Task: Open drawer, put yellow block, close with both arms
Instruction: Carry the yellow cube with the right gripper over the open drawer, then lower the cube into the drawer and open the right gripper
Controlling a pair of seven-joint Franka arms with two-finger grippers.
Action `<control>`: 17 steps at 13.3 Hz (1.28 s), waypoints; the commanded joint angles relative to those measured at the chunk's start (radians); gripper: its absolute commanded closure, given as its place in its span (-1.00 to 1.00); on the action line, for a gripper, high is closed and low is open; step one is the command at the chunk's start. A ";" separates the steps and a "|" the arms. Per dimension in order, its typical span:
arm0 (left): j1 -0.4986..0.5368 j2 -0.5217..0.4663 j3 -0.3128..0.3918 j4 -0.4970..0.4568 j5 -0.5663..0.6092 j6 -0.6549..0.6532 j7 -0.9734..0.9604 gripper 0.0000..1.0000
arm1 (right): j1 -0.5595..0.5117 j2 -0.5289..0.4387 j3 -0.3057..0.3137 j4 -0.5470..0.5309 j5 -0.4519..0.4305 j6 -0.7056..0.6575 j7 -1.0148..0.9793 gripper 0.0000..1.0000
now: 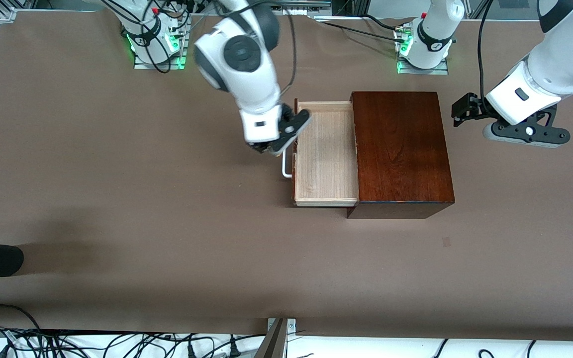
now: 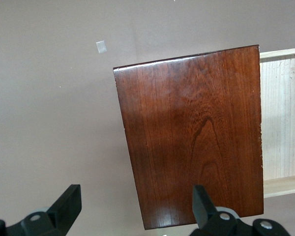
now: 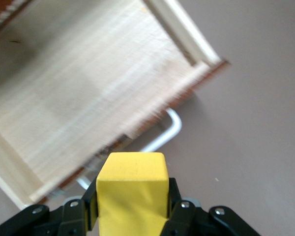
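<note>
— Drawer (image 1: 325, 154) first: how does it stand?

— Pulled out of the dark wooden box (image 1: 401, 149) toward the right arm's end of the table (image 1: 117, 189). Its pale wood tray lies open to view, and the white metal handle (image 1: 286, 166) sticks out from the front panel.

— And the yellow block (image 3: 132, 191)?

— Clamped in the right pincer (image 1: 272, 147). The right wrist view shows the two black fingers (image 3: 179, 211) pressed against the cube's sides. It is up in the air, over the drawer's front edge and handle, with the tray's floor just past it.

— So not in the tray?

— No. The tray floor shows bare wood in the front view.

— What about the left pincer (image 1: 460, 113)?

— It hangs over bare table near the end of the box that faces the left arm, apart from the wood. Its fingers (image 2: 66, 206) are spread wide with nothing between them; the left wrist view looks down on the box's glossy top past them. That arm waits.
</note>
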 commanded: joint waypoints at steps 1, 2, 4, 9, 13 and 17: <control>-0.012 0.047 -0.014 0.033 0.028 0.000 -0.007 -1.00 | 0.083 0.102 -0.011 0.161 -0.061 -0.044 -0.023 1.00; -0.014 0.074 -0.019 0.035 0.027 0.036 -0.008 -1.00 | 0.109 0.122 -0.011 0.185 -0.101 -0.044 -0.024 1.00; -0.029 0.127 -0.018 0.038 0.024 0.102 -0.008 -1.00 | 0.151 0.150 -0.011 0.205 -0.161 -0.040 -0.033 1.00; -0.024 0.145 -0.013 0.094 0.028 0.106 0.001 -1.00 | 0.202 0.181 -0.011 0.222 -0.218 -0.035 -0.122 1.00; -0.018 0.153 -0.008 0.101 0.030 0.107 0.002 -1.00 | 0.208 0.228 -0.011 0.253 -0.220 -0.023 -0.232 1.00; -0.027 0.156 -0.007 0.104 0.030 0.110 -0.005 -1.00 | 0.205 0.254 -0.015 0.256 -0.220 -0.017 -0.297 1.00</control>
